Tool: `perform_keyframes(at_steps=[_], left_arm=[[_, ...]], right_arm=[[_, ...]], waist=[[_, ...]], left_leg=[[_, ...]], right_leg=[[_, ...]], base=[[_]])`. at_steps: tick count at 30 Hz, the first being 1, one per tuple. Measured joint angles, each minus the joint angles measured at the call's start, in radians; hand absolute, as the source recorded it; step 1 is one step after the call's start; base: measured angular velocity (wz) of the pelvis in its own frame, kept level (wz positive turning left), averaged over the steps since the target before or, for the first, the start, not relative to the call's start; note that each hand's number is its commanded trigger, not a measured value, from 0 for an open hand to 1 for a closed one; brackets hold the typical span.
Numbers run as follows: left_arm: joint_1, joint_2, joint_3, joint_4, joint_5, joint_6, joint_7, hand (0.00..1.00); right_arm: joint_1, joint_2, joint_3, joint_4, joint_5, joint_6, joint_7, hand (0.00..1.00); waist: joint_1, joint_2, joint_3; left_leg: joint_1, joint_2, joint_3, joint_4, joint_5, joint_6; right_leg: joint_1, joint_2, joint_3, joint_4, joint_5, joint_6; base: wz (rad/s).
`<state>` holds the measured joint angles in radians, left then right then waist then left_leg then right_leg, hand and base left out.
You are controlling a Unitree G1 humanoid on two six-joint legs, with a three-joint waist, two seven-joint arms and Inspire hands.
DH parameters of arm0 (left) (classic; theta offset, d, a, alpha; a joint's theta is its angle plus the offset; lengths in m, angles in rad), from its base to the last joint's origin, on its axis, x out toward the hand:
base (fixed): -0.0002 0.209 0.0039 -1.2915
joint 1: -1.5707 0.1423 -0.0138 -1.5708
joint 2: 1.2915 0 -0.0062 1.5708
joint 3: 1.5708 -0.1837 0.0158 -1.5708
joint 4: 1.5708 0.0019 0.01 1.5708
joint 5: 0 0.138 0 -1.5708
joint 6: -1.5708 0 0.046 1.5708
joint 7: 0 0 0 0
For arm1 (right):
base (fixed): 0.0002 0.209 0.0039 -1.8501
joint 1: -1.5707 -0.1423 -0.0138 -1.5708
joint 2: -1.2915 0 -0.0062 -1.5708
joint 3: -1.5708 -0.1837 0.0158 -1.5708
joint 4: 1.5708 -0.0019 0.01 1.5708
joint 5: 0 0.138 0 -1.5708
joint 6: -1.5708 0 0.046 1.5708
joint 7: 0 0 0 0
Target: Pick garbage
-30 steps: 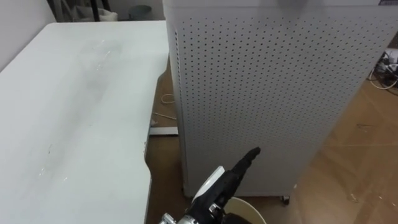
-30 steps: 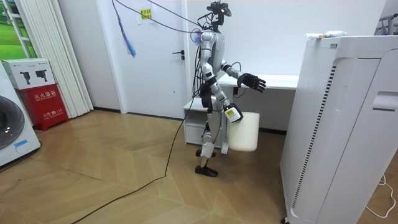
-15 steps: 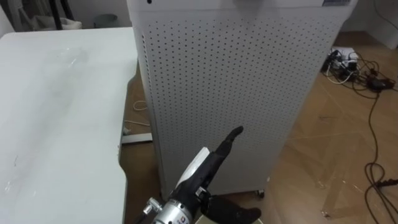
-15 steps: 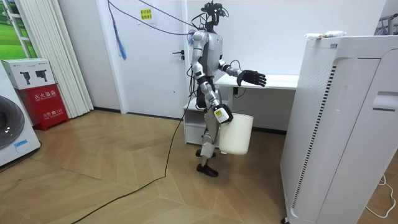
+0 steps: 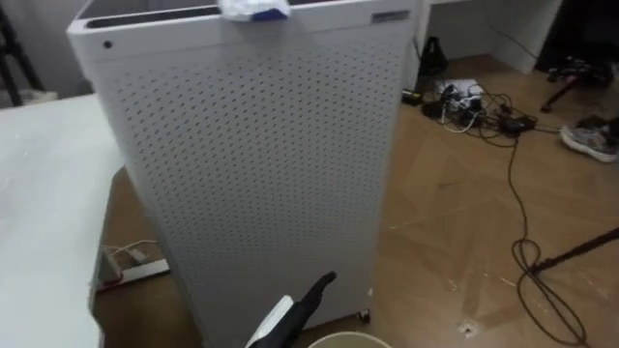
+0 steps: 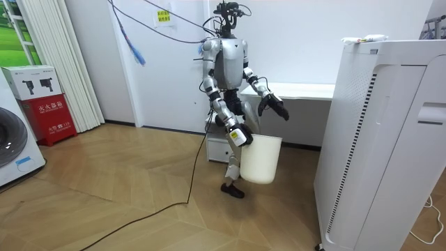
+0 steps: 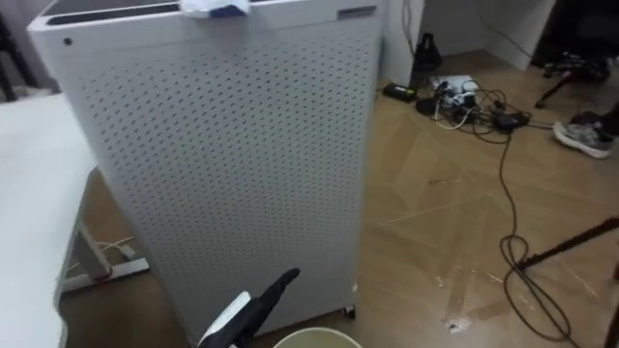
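A crumpled white and blue piece of garbage (image 5: 253, 10) (image 6: 368, 38) lies on top of a tall white perforated cabinet (image 5: 261, 174) (image 6: 380, 139). I stand by the white table, about a step from the cabinet and facing it. My left hand (image 5: 308, 302) is raised low in front of me, fingers straight and open, far below the garbage. In the room view my right hand (image 6: 239, 135) grips the rim of a cream bucket (image 6: 260, 159) that hangs at my thigh; its rim (image 5: 338, 340) shows at the bottom of the eye views.
The white table (image 5: 39, 193) (image 6: 306, 90) is at my left. Cables and power strips (image 5: 474, 101) lie on the wooden floor to the right of the cabinet, with a shoe (image 5: 590, 140) and a black stand leg (image 5: 571, 256) beyond.
I have turned right, so the eye view swung from the table to the cabinet and its top. My left arm dropped from its outstretched pose, and the bucket swung forward with me.
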<state>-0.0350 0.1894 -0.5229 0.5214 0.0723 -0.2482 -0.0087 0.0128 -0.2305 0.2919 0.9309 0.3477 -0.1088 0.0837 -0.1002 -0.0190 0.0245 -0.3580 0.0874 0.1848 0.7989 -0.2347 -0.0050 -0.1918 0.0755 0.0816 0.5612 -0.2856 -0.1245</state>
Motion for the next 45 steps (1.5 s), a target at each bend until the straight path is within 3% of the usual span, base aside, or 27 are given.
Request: perform_keyframes(at_steps=[1,2,4,6,7,9,11,13,15,17,18,19,21,22,23,24,25,26,27,28,29,31,32,33,35,38,45], left_arm=[[0.000,-0.001,0.002,0.013,0.002,-0.002,0.000,0.00],[0.001,0.001,0.010,0.038,0.002,-0.003,0.000,0.00],[0.001,0.011,0.015,0.070,0.001,-0.001,0.000,0.00],[0.006,0.015,0.018,0.118,-0.001,0.000,0.000,0.00],[0.008,0.017,0.018,0.126,-0.002,0.000,0.000,0.00],[0.010,0.018,0.018,0.153,0.001,0.000,0.000,0.00],[0.010,0.022,0.022,0.162,0.001,-0.001,0.000,0.00],[0.010,0.032,0.022,0.167,0.001,0.001,0.000,0.00],[0.008,0.037,0.032,0.178,-0.003,0.002,0.006,0.00],[0.007,0.042,0.042,0.187,-0.003,0.002,0.006,0.00],[0.007,0.042,0.057,0.190,-0.003,0.002,0.006,0.00],[0.006,0.041,0.063,0.195,-0.002,0.001,0.006,0.00],[-0.012,0.032,0.082,0.223,-0.004,0.002,0.006,0.00],[-0.015,0.032,0.084,0.226,-0.004,0.003,0.006,0.00],[-0.012,0.034,0.088,0.225,-0.004,0.008,0.009,0.00],[-0.008,0.033,0.087,0.226,-0.003,0.016,0.016,0.00],[-0.005,0.031,0.086,0.227,-0.003,0.020,0.021,0.00],[0.000,0.026,0.086,0.236,-0.002,0.021,0.029,0.00],[0.004,0.023,0.091,0.246,-0.002,0.021,0.043,0.00],[0.005,0.022,0.096,0.247,-0.002,0.021,0.051,0.00],[0.005,0.022,0.103,0.248,-0.002,0.019,0.067,0.00],[0.009,0.017,0.116,0.259,0.001,0.012,0.086,0.00],[0.012,0.017,0.116,0.259,0.003,0.007,0.100,0.00],[0.019,0.016,0.117,0.256,0.012,0.003,0.118,0.00],[0.042,0.016,0.122,0.226,0.044,0.001,0.142,0.00],[0.057,0.018,0.132,0.225,0.095,-0.012,0.190,0.00],[0.074,0.022,0.170,0.204,0.098,-0.029,0.236,0.00]], right_arm=[[0.001,-0.003,0.000,0.000,-0.001,0.000,0.000,1.00],[0.004,-0.003,0.001,-0.001,-0.001,0.000,0.000,1.00],[0.013,-0.003,0.002,-0.001,0.000,0.000,-0.001,1.00],[0.019,-0.003,0.001,-0.002,0.002,0.000,-0.001,1.00],[0.020,-0.001,0.001,-0.002,0.002,0.000,-0.001,1.00],[0.025,0.000,0.000,-0.002,-0.002,0.000,-0.001,1.00],[0.026,-0.004,-0.002,-0.003,0.000,-0.002,0.002,1.00],[0.037,-0.003,-0.003,-0.010,0.000,-0.005,0.002,1.00],[0.036,-0.001,-0.002,-0.010,0.000,-0.007,-0.007,1.00],[0.032,0.000,-0.001,-0.010,-0.001,-0.012,-0.006,1.00],[0.025,0.000,-0.002,-0.010,-0.001,-0.014,-0.004,1.00],[0.021,0.000,-0.002,-0.010,-0.001,-0.015,-0.004,1.00],[0.007,0.000,-0.002,-0.010,0.015,-0.025,-0.008,1.00],[0.005,-0.001,-0.001,-0.010,0.019,-0.025,-0.008,1.00],[0.003,-0.001,0.000,-0.010,0.019,-0.025,-0.008,1.00],[0.005,-0.001,-0.001,-0.010,0.019,-0.025,-0.009,1.00],[0.007,-0.001,0.000,-0.010,0.019,-0.026,-0.009,1.00],[0.014,0.001,0.002,-0.009,0.019,-0.026,-0.009,1.00],[0.014,0.000,0.001,-0.010,0.019,-0.026,-0.009,1.00],[0.009,0.000,0.001,-0.010,0.019,-0.027,-0.008,1.00],[-0.001,-0.002,0.001,-0.009,0.019,-0.030,-0.009,1.00],[0.001,-0.003,0.000,-0.008,0.019,-0.038,-0.017,1.00],[0.002,0.000,0.001,-0.007,0.018,-0.044,-0.023,1.00],[0.002,0.006,0.001,-0.003,0.019,-0.047,-0.042,1.00],[0.015,0.010,0.000,0.000,0.017,-0.047,-0.060,1.00],[0.028,0.011,-0.001,-0.001,0.019,-0.048,-0.057,1.00],[0.029,0.011,0.000,0.001,0.015,-0.048,-0.047,1.00]], waist=[[0.001,0.000,-0.0002],[0.001,-0.003,-0.0028],[-0.002,-0.011,-0.0059],[0.001,-0.011,-0.0085],[-0.003,-0.011,-0.0086],[-0.003,-0.021,-0.0133],[-0.003,-0.020,-0.0172],[-0.005,-0.029,-0.0161],[0.005,-0.031,-0.0155],[0.025,-0.028,-0.0131],[0.027,-0.022,-0.0063],[0.027,-0.020,-0.0050],[0.023,-0.005,-0.0096],[0.025,-0.007,-0.0085],[0.035,-0.017,-0.0041],[0.040,-0.021,-0.0016],[0.042,-0.019,-0.0027],[0.054,-0.014,-0.0046],[0.061,-0.001,-0.0078],[0.063,0.000,-0.0071],[0.072,0.004,-0.0059],[0.072,0.010,-0.0084],[0.068,0.006,-0.0065],[0.066,0.001,-0.0037],[0.071,0.007,-0.0105],[0.079,-0.003,-0.0060],[0.098,-0.018,-0.0071]], left_leg=[[-0.010,-0.010,0.001,-0.052,0.008,-0.008],[-0.027,-0.020,0.002,-0.174,0.023,-0.018],[-0.049,-0.030,-0.002,-0.328,0.071,-0.019],[-0.050,-0.032,-0.043,-0.489,0.141,-0.017],[-0.048,-0.034,-0.054,-0.513,0.168,-0.017],[-0.016,-0.062,-0.082,-0.551,0.266,-0.006],[-0.011,-0.078,-0.098,-0.541,0.311,0.027],[-0.016,-0.101,-0.102,-0.494,0.299,0.040],[-0.017,-0.120,-0.101,-0.423,0.244,0.052],[-0.016,-0.119,-0.073,-0.351,0.197,0.061],[-0.017,-0.117,-0.051,-0.309,0.165,0.065],[-0.018,-0.118,-0.043,-0.299,0.148,0.072],[-0.012,-0.137,-0.010,-0.303,0.103,0.096],[-0.007,-0.144,0.001,-0.308,0.101,0.098],[0.011,-0.160,0.026,-0.323,0.094,0.110],[0.028,-0.173,0.035,-0.331,0.080,0.128],[0.040,-0.176,0.036,-0.340,0.076,0.130],[0.074,-0.176,0.027,-0.369,0.066,0.131],[0.099,-0.168,-0.011,-0.392,0.047,0.118],[0.102,-0.168,-0.031,-0.394,0.047,0.118],[0.107,-0.169,-0.062,-0.401,0.048,0.115],[0.112,-0.167,-0.101,-0.400,0.047,0.108],[0.111,-0.171,-0.114,-0.391,0.042,0.101],[0.108,-0.176,-0.134,-0.376,0.034,0.092],[0.108,-0.160,-0.160,-0.377,0.031,0.076],[0.134,-0.139,-0.181,-0.402,0.037,0.062],[0.159,-0.133,-0.213,-0.458,0.051,0.042]], right_leg=[[0.002,0.000,0.004,-0.004,0.001,-0.002],[0.005,0.012,0.025,-0.006,-0.003,-0.009],[0.014,0.029,0.040,-0.006,-0.016,-0.019],[0.041,0.054,0.068,-0.014,-0.036,-0.026],[0.048,0.056,0.068,-0.014,-0.045,-0.027],[0.084,0.047,0.095,-0.025,-0.075,-0.019],[0.101,0.037,0.097,-0.048,-0.088,-0.007],[0.117,0.006,0.074,-0.067,-0.101,0.016],[0.153,-0.047,-0.010,-0.088,-0.114,0.076],[0.198,-0.071,-0.030,-0.117,-0.119,0.090],[0.231,-0.077,-0.028,-0.135,-0.124,0.098],[0.233,-0.080,-0.028,-0.127,-0.128,0.106],[0.198,-0.109,-0.054,-0.044,-0.151,0.148],[0.180,-0.121,-0.064,-0.001,-0.152,0.150],[0.146,-0.149,-0.085,0.080,-0.147,0.158],[0.115,-0.168,-0.108,0.159,-0.124,0.184],[0.102,-0.173,-0.118,0.195,-0.101,0.190],[0.084,-0.171,-0.124,0.251,-0.043,0.199],[0.064,-0.162,-0.138,0.288,-0.017,0.196],[0.051,-0.164,-0.141,0.292,-0.035,0.192],[0.007,-0.173,-0.142,0.280,-0.086,0.177],[-0.047,-0.201,-0.168,0.173,-0.106,0.176],[-0.075,-0.219,-0.167,0.054,-0.091,0.181],[-0.090,-0.234,-0.161,-0.006,-0.005,0.171],[-0.058,-0.206,-0.174,-0.058,0.008,0.156],[-0.003,-0.176,-0.200,-0.117,0.025,0.145],[0.046,-0.148,-0.224,-0.197,0.049,0.133]], base=[[-0.72],[-0.55],[-0.43],[-0.43],[-0.29],[-0.21],[-0.11],[0.02],[-0.13],[-0.34],[-0.26],[0.00],[0.21],[0.18],[0.16],[0.22],[0.23],[0.15],[0.07],[0.00],[0.07],[0.25],[0.47],[0.53],[0.32],[0.16],[0.10]])
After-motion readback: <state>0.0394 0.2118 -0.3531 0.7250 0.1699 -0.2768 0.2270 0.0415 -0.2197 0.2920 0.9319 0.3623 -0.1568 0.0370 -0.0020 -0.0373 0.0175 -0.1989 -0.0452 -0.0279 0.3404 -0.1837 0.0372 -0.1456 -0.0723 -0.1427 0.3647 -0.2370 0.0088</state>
